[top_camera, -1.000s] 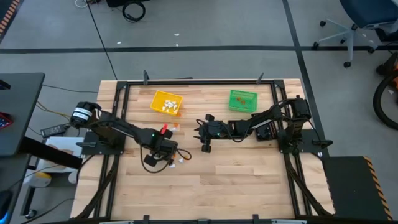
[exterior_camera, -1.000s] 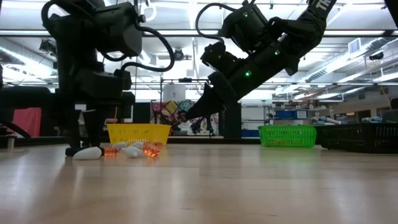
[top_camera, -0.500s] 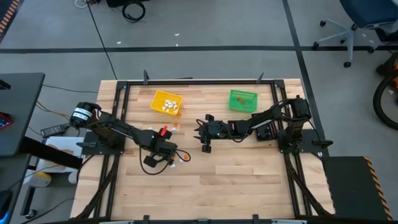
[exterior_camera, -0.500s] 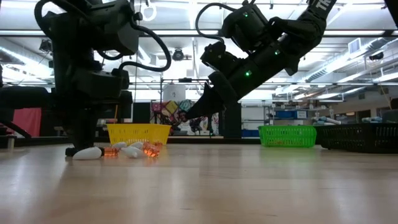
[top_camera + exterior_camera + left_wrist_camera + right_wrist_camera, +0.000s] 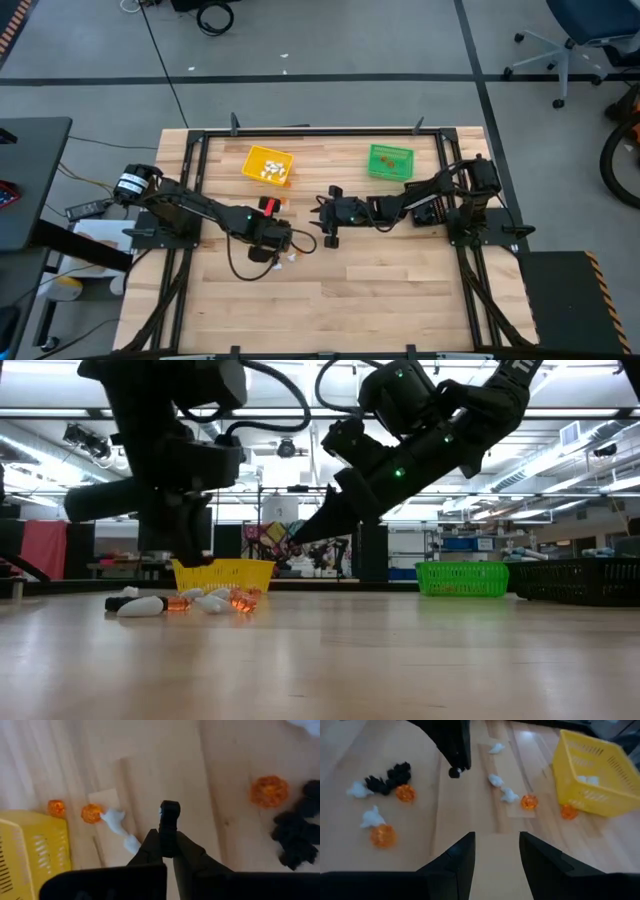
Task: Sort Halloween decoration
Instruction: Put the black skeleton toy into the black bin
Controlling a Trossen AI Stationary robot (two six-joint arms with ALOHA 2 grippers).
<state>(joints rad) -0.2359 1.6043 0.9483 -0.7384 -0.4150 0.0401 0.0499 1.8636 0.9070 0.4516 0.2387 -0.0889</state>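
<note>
- Left gripper [image 5: 169,851]: fingers pressed together on a small black trinket [image 5: 170,822], lifted above the bare wood in the left wrist view. In the high view this gripper [image 5: 278,243] sits near the table's middle, forward of the yellow bin [image 5: 268,164].
- Right gripper [image 5: 495,851]: fingers apart with nothing between them, hovering just right of the left gripper and facing it across the loose pile.
- Risk, as a judgement: the black trinket is pinched only at the fingertips and stands tall above them, so a quick swing toward a bin could twist it free; it would then fall among the unsorted pieces.
- Second risk: the two grippers are near each other, and a wide carry by the left arm could brush the right arm's fingers or sweep loose pieces off their spots.
- Count, right wrist view, loose on the table: four orange balls [image 5: 383,835]; five white ghost-like pieces [image 5: 372,816]; one dark cluster of black pieces [image 5: 388,779], its number too merged to tell.
- Bins: one yellow bin [image 5: 592,770] holding a few white pieces; one green bin [image 5: 390,160] holding what look like orange pieces; a black bin [image 5: 585,580] at the table's right edge in the low view.
</note>
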